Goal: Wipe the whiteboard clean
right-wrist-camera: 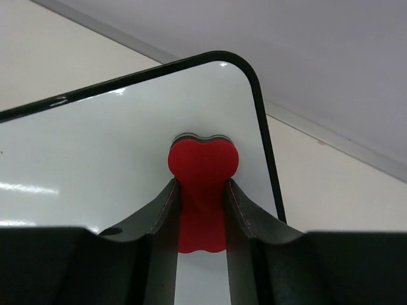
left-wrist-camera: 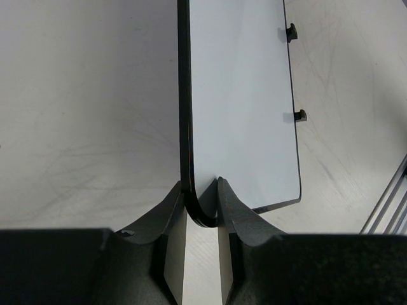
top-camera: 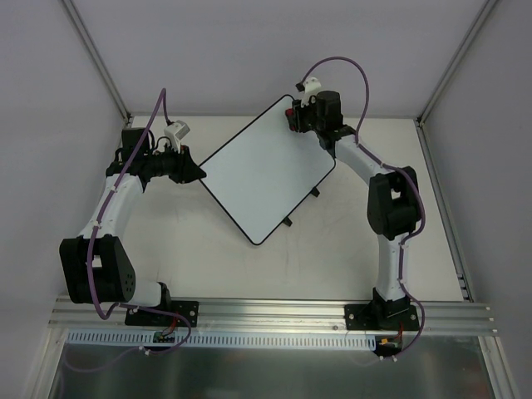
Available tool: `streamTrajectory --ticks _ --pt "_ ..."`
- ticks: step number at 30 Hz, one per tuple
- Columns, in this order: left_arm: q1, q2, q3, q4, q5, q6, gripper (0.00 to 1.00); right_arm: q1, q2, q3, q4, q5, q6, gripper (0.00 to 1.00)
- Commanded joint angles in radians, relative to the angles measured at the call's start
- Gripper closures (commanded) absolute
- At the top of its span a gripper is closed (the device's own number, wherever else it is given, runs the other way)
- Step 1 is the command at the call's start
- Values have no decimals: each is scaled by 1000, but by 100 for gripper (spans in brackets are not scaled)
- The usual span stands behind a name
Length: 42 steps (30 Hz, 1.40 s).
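Left gripper clamped on whiteboard corner to pin it, right gripper clamped on red eraser, flat against the far corner, looks set for wiping.

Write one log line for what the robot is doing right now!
left gripper: shut on whiteboard corner | right gripper: shut on red eraser, eraser at whiteboard's far corner | writing: none seen
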Motion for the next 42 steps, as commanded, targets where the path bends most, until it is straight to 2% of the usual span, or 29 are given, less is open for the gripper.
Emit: streamTrajectory --ticks 1,10,19,21,33,42 --pt "-29 -22 0 15 -3 111 100 -21 23 18 22 -106 -200 98" --pt "-29 -19 1 14 -6 114 100 -94 40 -30 -55 -190 -239 99" --pt "-31 -11 5 12 -5 117 100 -127 -47 -260 -35 -189 -266 99" --pt "-29 -11 6 11 -3 117 100 -131 -49 -263 -32 -182 -274 99" --pt "-31 -10 3 9 -6 121 100 -124 80 91 -55 -334 -220 97" --pt "-31 -7 1 8 -9 121 100 -114 155 238 -55 -445 -188 97"
